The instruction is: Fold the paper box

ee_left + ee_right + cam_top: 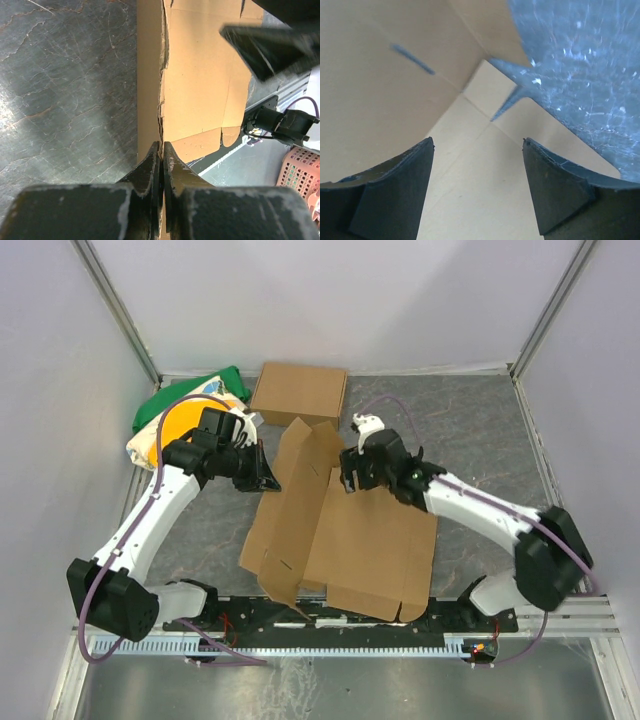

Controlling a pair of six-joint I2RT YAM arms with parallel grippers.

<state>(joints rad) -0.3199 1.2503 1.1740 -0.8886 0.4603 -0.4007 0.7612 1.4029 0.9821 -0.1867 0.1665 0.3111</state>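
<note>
- The left gripper is clamped tight on the top edge of a raised side wall of the paper box. Its job is to hold that wall upright without tearing the crease.
- The right gripper hangs with jaws apart, gripping nothing, above the sheet's inside corner.
- The box lies half-flat on the table between the arms. The next flap probably wants folding against the held wall.

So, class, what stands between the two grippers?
A raised flap of the paper box stands between the left gripper and the right gripper; the top external view shows it best.
</note>
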